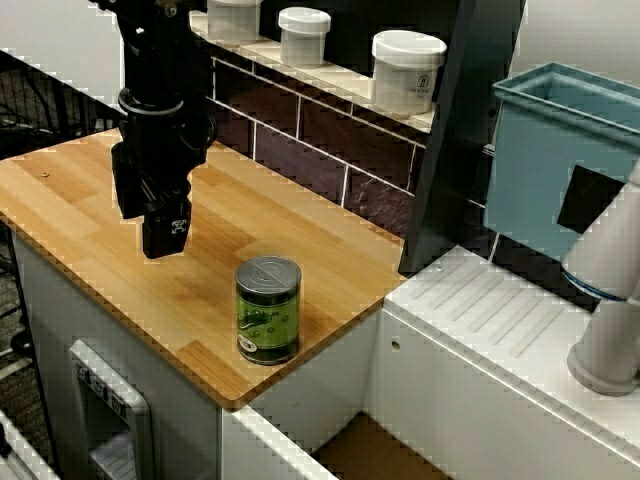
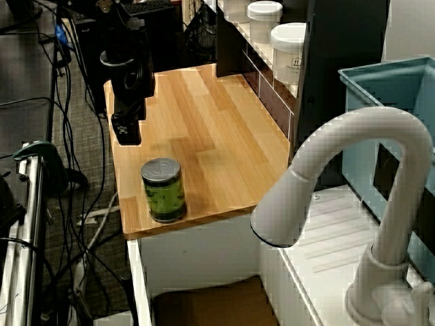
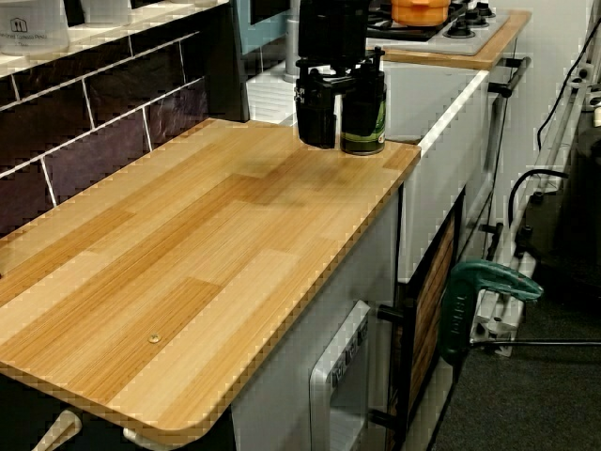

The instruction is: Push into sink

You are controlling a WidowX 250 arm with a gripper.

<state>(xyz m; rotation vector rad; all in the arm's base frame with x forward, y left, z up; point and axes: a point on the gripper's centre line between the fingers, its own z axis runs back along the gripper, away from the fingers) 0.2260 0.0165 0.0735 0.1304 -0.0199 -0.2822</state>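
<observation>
Green can (image 1: 268, 310) stands upright on the wood counter (image 1: 250, 225), near the corner by the sink (image 1: 375, 450). Its metal lid faces up. In the faucet-side view the can (image 2: 164, 190) sits close to the counter (image 2: 204, 129) edge, with the sink's brown floor (image 2: 211, 302) showing below that edge. Only a strip of the sink shows in either view, with white walls and a brown floor.

Black gripper (image 1: 160, 228) hangs above the counter, apart from the can and on the side away from the sink, holding nothing. Fingers point down; the jaws look close together, but how far open I cannot tell from these views. In the faucet-side view the gripper (image 2: 127, 129) is over the counter's front edge, behind the can. In the end-on view the gripper (image 3: 317, 117) appears just beside the can (image 3: 363, 108); contact cannot be judged there.

White jars (image 1: 407, 70) sit on the tiled ledge behind the counter. A light-blue bin (image 1: 560, 160) stands past the ribbed drainboard (image 1: 500, 320). A white faucet (image 2: 346, 190) arches over the drainboard side.
</observation>
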